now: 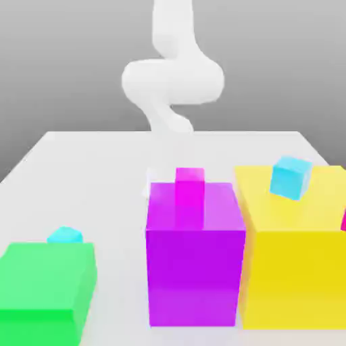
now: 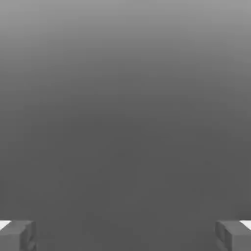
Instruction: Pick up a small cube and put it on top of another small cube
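Observation:
The small cube (image 1: 65,235), turquoise-cyan, shows at the far edge of the big green block (image 1: 44,284) at the exterior view's left; I cannot tell whether it rests on the block or on the table behind it. A slightly bluer small cube (image 1: 291,177) sits tilted over the top of the big yellow block (image 1: 294,263). A small magenta cube (image 1: 189,177) stands on top of the big purple block (image 1: 194,263). The white arm (image 1: 172,81) rises at the back of the table. In the hand view my gripper (image 2: 125,235) is open, its grey fingertips (image 2: 17,234) wide apart with nothing between them.
The three big blocks stand in a row along the front of the white table (image 1: 101,169). A magenta sliver (image 1: 343,220) shows at the exterior view's right edge. Bare table surface lies between the blocks and the arm.

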Robot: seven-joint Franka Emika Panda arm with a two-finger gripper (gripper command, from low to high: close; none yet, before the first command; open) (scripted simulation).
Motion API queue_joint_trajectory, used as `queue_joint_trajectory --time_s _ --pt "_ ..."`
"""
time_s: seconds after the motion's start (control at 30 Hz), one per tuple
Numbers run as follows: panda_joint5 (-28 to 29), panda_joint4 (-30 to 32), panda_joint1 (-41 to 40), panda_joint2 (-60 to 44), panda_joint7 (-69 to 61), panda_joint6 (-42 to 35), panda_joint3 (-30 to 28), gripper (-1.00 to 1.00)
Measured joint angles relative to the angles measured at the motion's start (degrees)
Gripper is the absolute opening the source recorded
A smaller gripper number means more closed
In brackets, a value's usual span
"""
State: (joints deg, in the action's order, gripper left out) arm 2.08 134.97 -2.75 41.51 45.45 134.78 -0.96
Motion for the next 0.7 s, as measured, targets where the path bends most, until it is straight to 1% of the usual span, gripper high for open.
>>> queue_joint_trajectory --time_s 0.23,0.43,0.53,0.6,0.7 --pt "5.54 9.31 -7.63 -12.78 -1.56 8.85 -5.06 0.00" --pt "8.14 17.04 -13.26 -23.26 -4.37 16.22 -11.27 0.00" --pt "8.06 20.95 -15.58 -28.52 -6.79 20.04 -14.84 0.00" --pt "7.07 23.58 -16.82 -32.08 -9.07 22.64 -17.28 0.00" --pt "2.88 27.56 -18.44 -37.53 -14.38 26.60 -20.47 0.00"
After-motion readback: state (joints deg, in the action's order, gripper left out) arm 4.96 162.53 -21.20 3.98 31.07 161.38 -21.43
